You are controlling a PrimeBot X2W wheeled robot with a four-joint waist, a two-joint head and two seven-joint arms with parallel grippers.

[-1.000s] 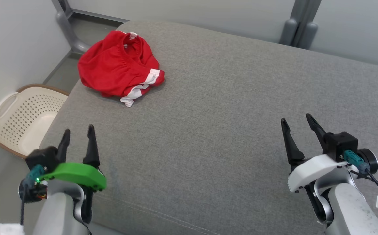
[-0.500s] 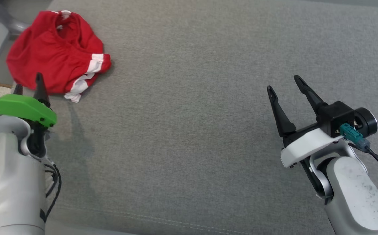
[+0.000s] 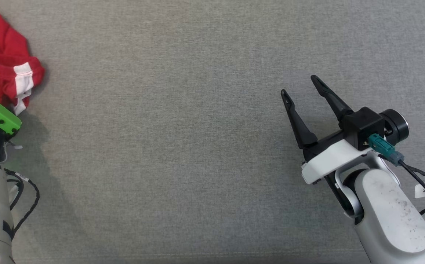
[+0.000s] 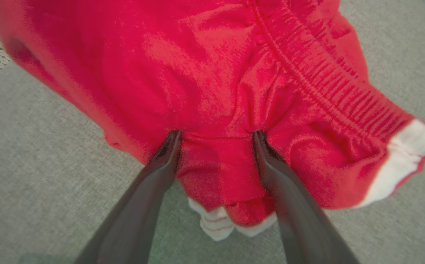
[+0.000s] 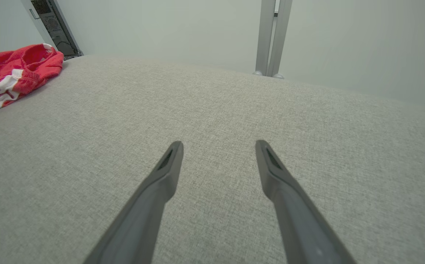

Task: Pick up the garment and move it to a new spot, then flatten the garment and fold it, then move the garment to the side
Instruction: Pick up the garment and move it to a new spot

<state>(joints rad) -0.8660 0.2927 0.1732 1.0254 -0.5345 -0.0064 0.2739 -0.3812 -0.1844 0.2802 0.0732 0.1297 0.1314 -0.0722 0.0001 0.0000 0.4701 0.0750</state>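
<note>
step: the first one, picking up the garment [image 4: 212, 84]; nothing is lifted yet.
garment: red with white trim, crumpled in a heap at the far left of the cushion [image 3: 183, 154].
left gripper [image 4: 217, 132]: released, jaws wide, tips at the heap with a ridge of red cloth between them, just below the gathered band.
right gripper [image 3: 298, 84]: released too, grasping nothing, over bare cushion well apart from the garment.
next move: i'd say the left jaws must close on that ridge, then lift and carry it toward the middle.
care: a shallow pinch looks likely to let the loose cloth slip out.
</note>
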